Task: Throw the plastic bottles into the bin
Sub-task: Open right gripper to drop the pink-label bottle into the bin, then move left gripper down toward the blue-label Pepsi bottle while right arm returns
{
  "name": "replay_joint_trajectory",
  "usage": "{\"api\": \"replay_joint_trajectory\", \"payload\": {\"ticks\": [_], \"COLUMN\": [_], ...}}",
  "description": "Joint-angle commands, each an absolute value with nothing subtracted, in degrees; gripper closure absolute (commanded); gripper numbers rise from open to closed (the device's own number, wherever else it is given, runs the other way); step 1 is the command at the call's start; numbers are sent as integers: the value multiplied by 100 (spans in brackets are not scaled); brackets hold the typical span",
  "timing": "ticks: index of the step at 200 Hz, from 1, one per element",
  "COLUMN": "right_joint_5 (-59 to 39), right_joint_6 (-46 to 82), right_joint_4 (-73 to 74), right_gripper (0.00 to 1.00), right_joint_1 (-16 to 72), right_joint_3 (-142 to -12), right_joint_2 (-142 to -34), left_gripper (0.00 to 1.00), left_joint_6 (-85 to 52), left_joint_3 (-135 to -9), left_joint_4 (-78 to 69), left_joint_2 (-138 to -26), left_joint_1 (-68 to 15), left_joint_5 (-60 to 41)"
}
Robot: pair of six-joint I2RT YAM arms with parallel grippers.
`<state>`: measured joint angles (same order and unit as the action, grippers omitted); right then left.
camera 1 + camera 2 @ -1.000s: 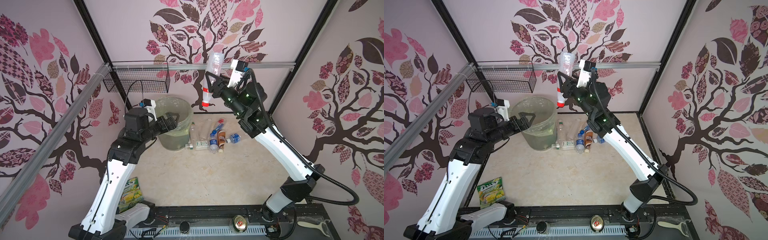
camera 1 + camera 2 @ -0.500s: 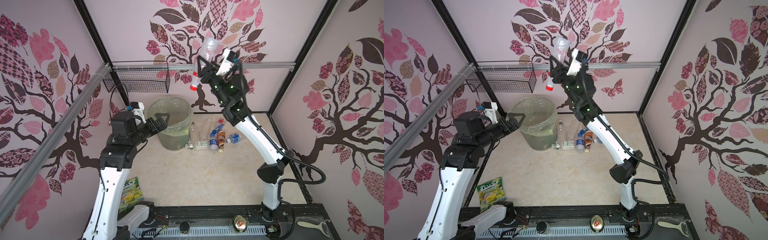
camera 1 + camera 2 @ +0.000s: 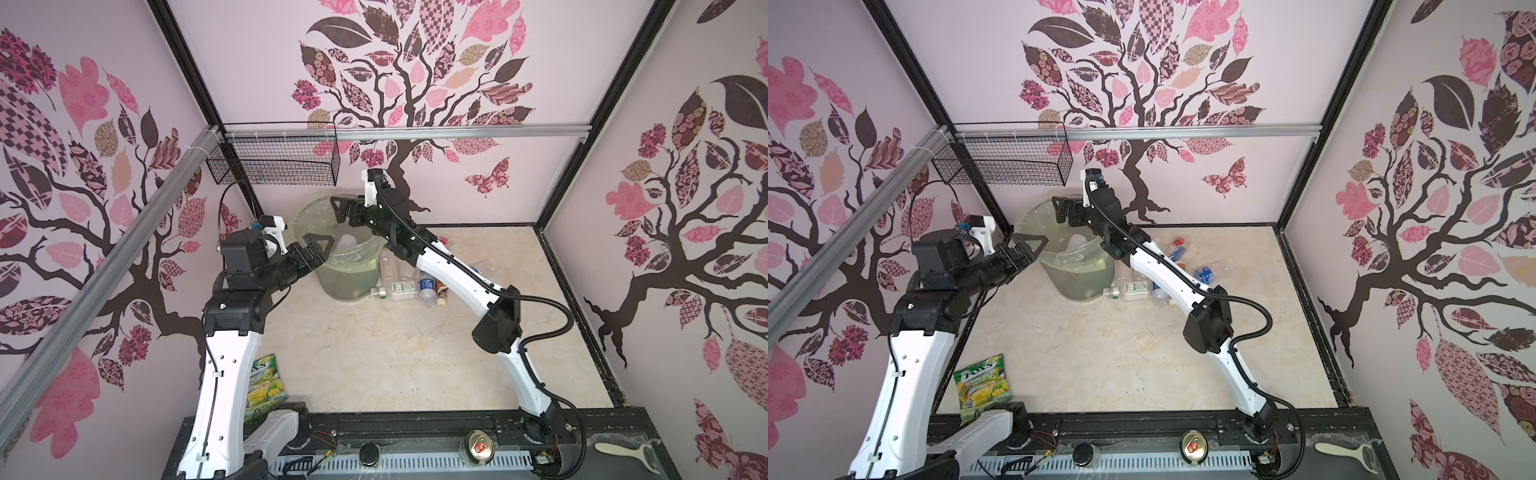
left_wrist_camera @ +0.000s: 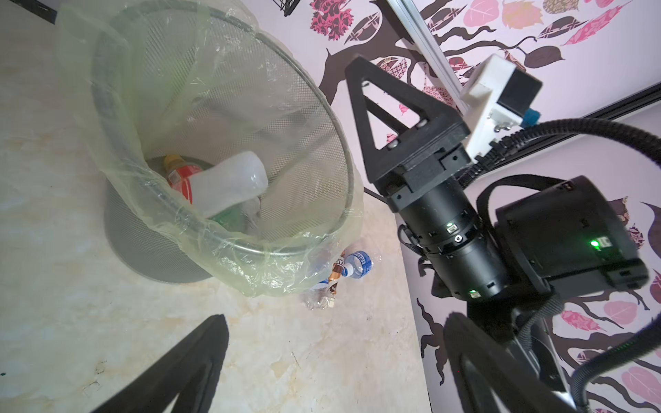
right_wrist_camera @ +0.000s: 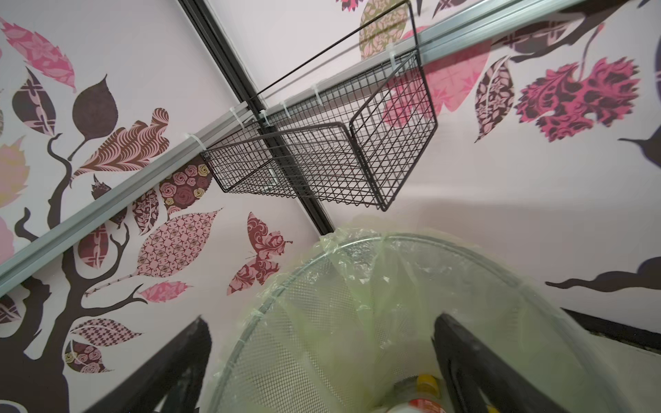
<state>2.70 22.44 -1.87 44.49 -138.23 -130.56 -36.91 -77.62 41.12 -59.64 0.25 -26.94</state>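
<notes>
Above the bin (image 3: 349, 286), the right gripper (image 3: 337, 210) hung with its jaws spread wide and empty, and a whitish bottle (image 4: 229, 186) lay inside. Near the rim, the left gripper (image 3: 318, 249) was likewise wide and empty. Several plastic bottles (image 3: 399, 286) lay on the floor (image 3: 374, 353) just beside the bin.

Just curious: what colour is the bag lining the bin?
The bag is pale translucent green, clearest in the left wrist view.
</notes>
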Motion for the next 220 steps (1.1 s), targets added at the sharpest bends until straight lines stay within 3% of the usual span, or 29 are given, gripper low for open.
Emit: {"api": "replay_joint_trajectory", "payload": {"ticks": [1,49,105,160,220], "right_joint_5": [483,677,657,808,984], "right_joint_6": [1917,1687,1825,1803,1596], "right_joint_4": [89,-147,366,551,-123], "right_gripper": [1,1,0,0,0], "right_joint_1": [4412,4345,3817,3186,2745], "right_joint_3": [-14062,-13368,-10794,-8214,-6529], "right_joint_2": [-12266,-11562,-9842,-8088,-6698], "left_gripper": [2,2,2,2,2], "left_joint_6": [-3709,-3767,-3758,-3461,-3339], "left_joint_3": [-7590,-7454,-7604,-7846,-7923], "left_joint_4": [3901,3956,4126,4383,4402], "left_joint_2": [-5933,-5776,-5598,-5895,-6693], "left_joint_1": [53,53,-108,-1794,-3527], "left_joint_5": [-2777,-2739,-2667,-1501,-347]}}
